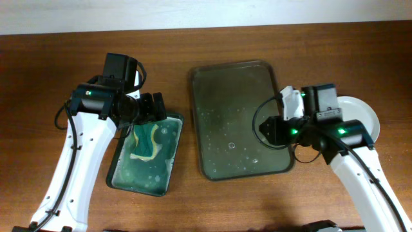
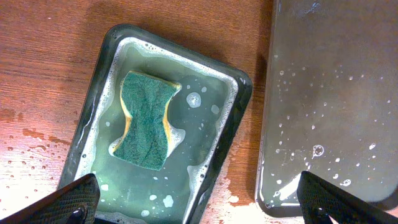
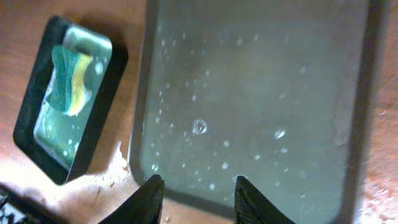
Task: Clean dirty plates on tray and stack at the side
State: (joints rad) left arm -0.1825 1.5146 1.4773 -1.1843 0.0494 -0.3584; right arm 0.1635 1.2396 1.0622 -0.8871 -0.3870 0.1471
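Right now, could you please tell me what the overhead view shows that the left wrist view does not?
Only overhead: the white plates at the far right, off the tray and partly under the right arm; their number cannot be told. Only left wrist: water splashes left of the basin. Both: the sponge lying in the basin of teal liquid, and the wet tray, with no plate on it where seen.
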